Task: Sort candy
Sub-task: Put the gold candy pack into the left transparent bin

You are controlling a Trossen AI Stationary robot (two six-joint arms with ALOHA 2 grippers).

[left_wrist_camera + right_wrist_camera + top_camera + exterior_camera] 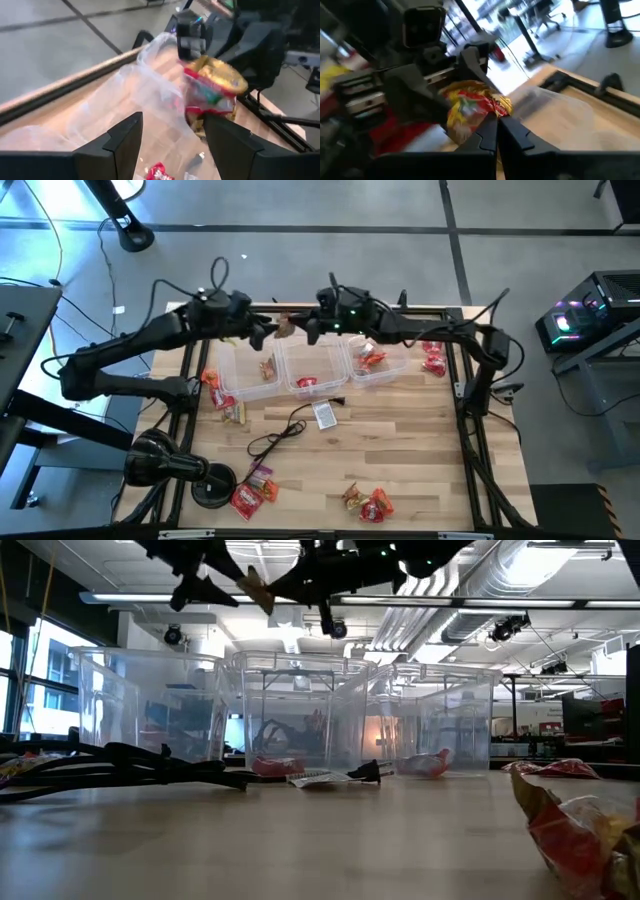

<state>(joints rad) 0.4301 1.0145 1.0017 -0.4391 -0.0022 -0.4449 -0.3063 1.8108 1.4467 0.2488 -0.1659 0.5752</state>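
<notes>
Here, above the far rim of the middle clear plastic bin (315, 370), the two grippers meet in mid-air, apparently for a handover. The right gripper (496, 120) pinches a crinkly gold-and-red wrapped candy (470, 109) by its edge, fingers together on it. The left gripper (172, 132) faces it with fingers apart, clamped on nothing. More red candy pieces (365, 502) lie at the near table edge, well away from that bin, presumably still unsorted.
</notes>
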